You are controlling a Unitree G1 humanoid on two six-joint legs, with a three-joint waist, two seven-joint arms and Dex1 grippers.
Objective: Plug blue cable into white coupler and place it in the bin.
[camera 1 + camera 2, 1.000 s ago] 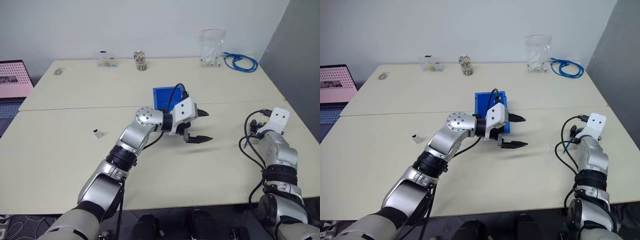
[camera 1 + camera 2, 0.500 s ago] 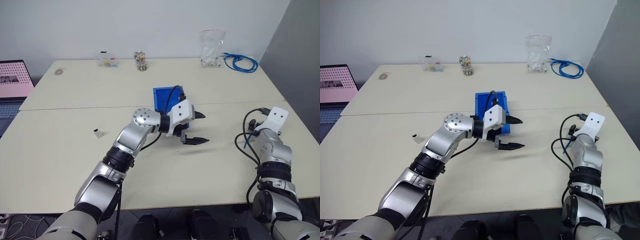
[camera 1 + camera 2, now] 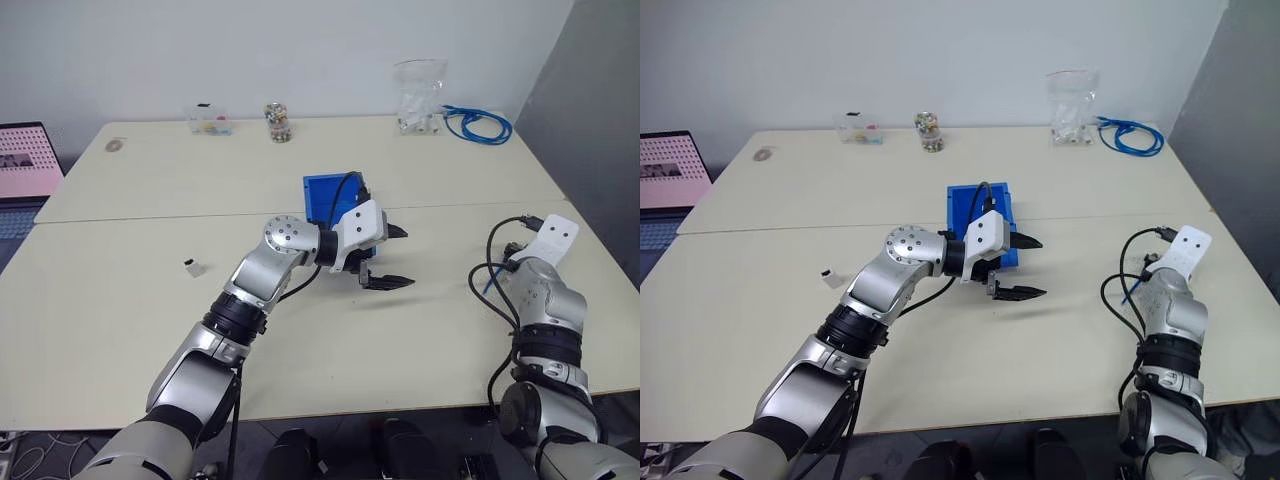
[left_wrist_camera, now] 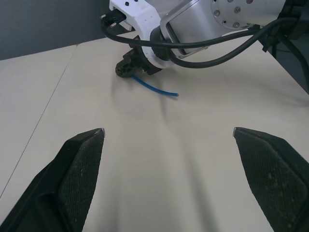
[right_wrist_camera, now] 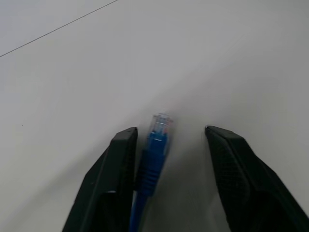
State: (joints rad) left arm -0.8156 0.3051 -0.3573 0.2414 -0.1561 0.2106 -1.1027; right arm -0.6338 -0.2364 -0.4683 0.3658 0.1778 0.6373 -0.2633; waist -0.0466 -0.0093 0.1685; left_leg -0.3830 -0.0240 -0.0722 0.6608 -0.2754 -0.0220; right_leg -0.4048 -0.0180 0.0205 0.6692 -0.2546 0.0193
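Observation:
The blue cable [image 5: 153, 154] lies on the table at the right, its clear plug pointing away from my right gripper [image 5: 170, 129]. That gripper is open around the plug end: the cable rests against one finger [image 5: 113, 169], with a gap to the other. From the left wrist view, the cable [image 4: 155, 89] trails out from under the right gripper [image 4: 128, 67]. My left gripper [image 3: 408, 257] hovers open and empty at mid-table, just in front of the bin [image 3: 325, 195]. The white coupler [image 3: 193, 267] sits alone on the table at the left.
Along the far edge stand a coiled blue cable bundle [image 3: 478, 124], a clear bag of white parts [image 3: 418, 98], a small jar [image 3: 277, 121] and a clear box [image 3: 210, 120]. A laptop [image 3: 25, 160] sits beyond the left edge. A seam crosses the table.
My right forearm has swung slightly inward over the cable. The left arm has stayed where it was.

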